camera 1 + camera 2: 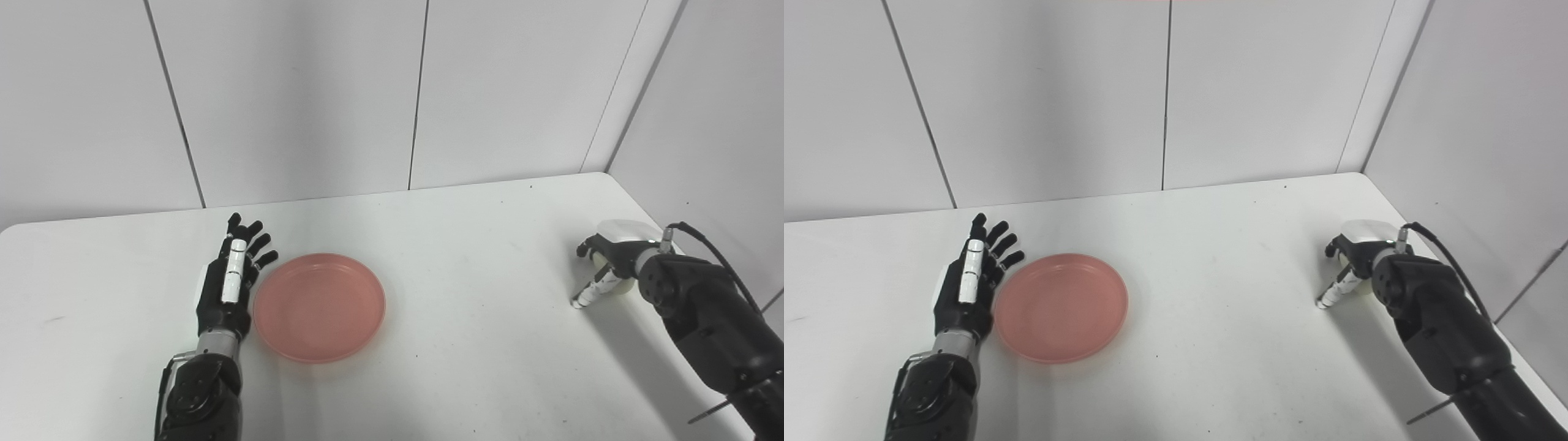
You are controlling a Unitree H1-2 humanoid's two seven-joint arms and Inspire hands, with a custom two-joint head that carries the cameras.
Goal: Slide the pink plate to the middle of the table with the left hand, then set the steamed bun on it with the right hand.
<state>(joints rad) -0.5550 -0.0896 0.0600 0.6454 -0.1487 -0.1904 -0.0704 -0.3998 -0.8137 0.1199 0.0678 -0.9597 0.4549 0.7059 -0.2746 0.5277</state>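
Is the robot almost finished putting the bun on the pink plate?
Not yet. The pink plate lies left of the table's middle, with the open left hand beside its left edge. The right hand is curled around the steamed bun at the far right. Carrying the bun to the empty plate remains.

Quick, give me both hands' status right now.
Left hand: open, fingers spread, beside the pink plate, holding nothing.
Right hand: curled around the steamed bun; whether the grip is firm cannot be told.
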